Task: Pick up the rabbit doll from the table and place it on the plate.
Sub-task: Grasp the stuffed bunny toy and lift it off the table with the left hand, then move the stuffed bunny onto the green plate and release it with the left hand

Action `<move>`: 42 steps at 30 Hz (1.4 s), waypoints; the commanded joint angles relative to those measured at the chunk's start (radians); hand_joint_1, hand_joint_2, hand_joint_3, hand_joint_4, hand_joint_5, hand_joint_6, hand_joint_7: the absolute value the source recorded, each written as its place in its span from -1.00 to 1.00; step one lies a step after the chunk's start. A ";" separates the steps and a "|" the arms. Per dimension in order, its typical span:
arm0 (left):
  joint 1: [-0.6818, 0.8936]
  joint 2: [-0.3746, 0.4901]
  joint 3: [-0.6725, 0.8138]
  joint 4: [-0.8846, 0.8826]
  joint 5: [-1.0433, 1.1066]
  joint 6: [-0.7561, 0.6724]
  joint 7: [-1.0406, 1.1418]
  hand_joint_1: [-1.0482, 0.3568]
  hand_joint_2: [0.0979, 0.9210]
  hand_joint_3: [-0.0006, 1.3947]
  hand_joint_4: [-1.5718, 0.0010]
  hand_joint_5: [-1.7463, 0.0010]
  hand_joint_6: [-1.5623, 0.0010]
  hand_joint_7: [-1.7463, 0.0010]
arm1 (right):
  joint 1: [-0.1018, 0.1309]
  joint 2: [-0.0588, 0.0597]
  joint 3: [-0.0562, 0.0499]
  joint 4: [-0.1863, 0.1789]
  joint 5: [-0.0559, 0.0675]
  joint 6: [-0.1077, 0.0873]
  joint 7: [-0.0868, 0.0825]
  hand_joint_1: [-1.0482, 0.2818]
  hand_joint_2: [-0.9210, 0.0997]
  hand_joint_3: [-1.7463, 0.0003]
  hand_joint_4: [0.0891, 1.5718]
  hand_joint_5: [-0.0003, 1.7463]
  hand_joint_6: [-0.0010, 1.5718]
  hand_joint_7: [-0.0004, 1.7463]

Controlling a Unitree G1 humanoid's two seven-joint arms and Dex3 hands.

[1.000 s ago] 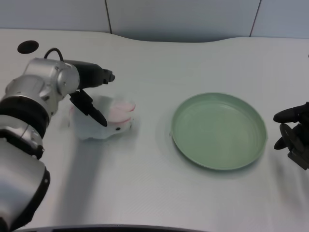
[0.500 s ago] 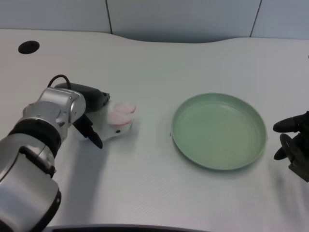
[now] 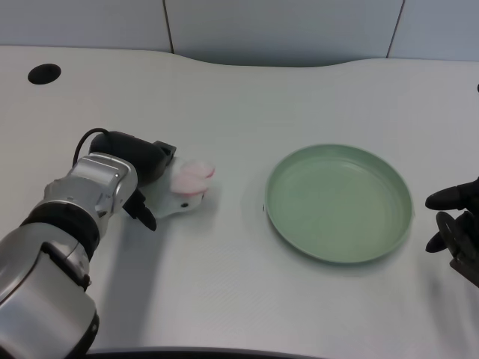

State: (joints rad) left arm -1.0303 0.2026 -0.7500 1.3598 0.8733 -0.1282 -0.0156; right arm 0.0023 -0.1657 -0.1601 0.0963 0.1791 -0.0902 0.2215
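Left hand (image 3: 142,176) wraps the rabbit doll (image 3: 182,188), grip looks closed but partly hidden. Doll sits on the desk (image 3: 224,284), well left of the plate (image 3: 338,202). Lift and placement not yet done.

The left hand (image 3: 142,168) is wrapping around the rabbit doll (image 3: 182,191) on the table (image 3: 224,97), beside the green plate (image 3: 338,202).

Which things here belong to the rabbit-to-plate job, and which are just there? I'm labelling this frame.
Job: rabbit doll, green plate, left hand closed around the doll.
Just there: dark round hole in the white table.
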 commanded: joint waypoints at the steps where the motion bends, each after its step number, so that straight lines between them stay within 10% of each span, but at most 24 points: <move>1: 0.054 0.000 -0.027 0.014 0.032 0.012 0.076 -0.27 0.77 -0.99 0.55 0.89 0.43 0.93 | 0.018 -0.011 -0.014 -0.025 -0.005 0.023 -0.016 0.21 -1.00 0.34 -0.65 0.91 -0.59 0.62; 4: 0.064 -0.003 -0.028 0.016 0.032 0.012 0.122 -0.12 0.89 -0.98 0.31 0.80 0.18 0.90 | 0.023 -0.015 -0.017 -0.027 0.003 0.024 -0.008 0.23 -1.00 0.33 -0.64 0.91 -0.59 0.63; 7: 0.071 0.000 -0.022 0.016 0.021 -0.008 0.163 0.04 0.99 -0.91 0.43 0.11 0.26 0.38 | 0.025 -0.022 -0.026 -0.016 0.018 0.011 0.015 0.22 -1.00 0.32 -0.65 0.92 -0.60 0.63; 11: 0.075 0.011 -0.026 0.014 0.026 -0.054 0.241 0.14 1.00 -0.81 0.40 -0.24 0.38 0.02 | 0.035 -0.026 -0.023 -0.034 -0.012 0.017 -0.002 0.21 -1.00 0.33 -0.64 0.91 -0.61 0.62; 17: 0.078 0.024 -0.056 0.016 0.066 -0.098 0.423 0.09 0.93 -0.99 0.05 -0.96 -0.11 0.39 | 0.031 -0.012 -0.018 -0.037 -0.017 0.026 -0.015 0.23 -1.00 0.34 -0.64 0.91 -0.61 0.61; 24: 0.058 0.014 0.040 0.018 -0.025 -0.092 0.338 0.13 0.99 -0.95 0.05 -1.00 -0.18 0.43 | 0.010 -0.007 -0.014 0.007 -0.013 -0.003 -0.004 0.20 -1.00 0.36 -0.65 0.91 -0.59 0.62; 28: 0.033 0.008 0.092 0.005 -0.070 -0.108 0.349 0.16 1.00 -0.85 0.09 -1.00 0.28 -0.72 | -0.005 -0.011 -0.010 0.029 -0.023 -0.008 -0.009 0.18 -1.00 0.37 -0.65 0.90 -0.60 0.61; 30: 0.026 0.003 0.108 0.000 -0.081 -0.117 0.371 0.21 1.00 -0.86 0.06 -1.00 0.35 -0.94 | -0.011 -0.012 -0.010 0.034 -0.027 -0.007 -0.014 0.19 -1.00 0.37 -0.65 0.90 -0.60 0.61; 42: -0.038 -0.057 0.156 -0.018 -0.112 -0.146 0.426 0.19 0.93 -0.90 -0.02 -1.00 0.32 -0.98 | -0.078 -0.026 -0.031 0.185 -0.008 -0.099 0.039 0.19 -1.00 0.37 -0.63 0.91 -0.60 0.60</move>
State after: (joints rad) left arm -1.0522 0.1584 -0.6038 1.3510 0.7700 -0.2590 0.3820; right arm -0.0533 -0.1721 -0.1778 0.2465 0.1661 -0.1663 0.2558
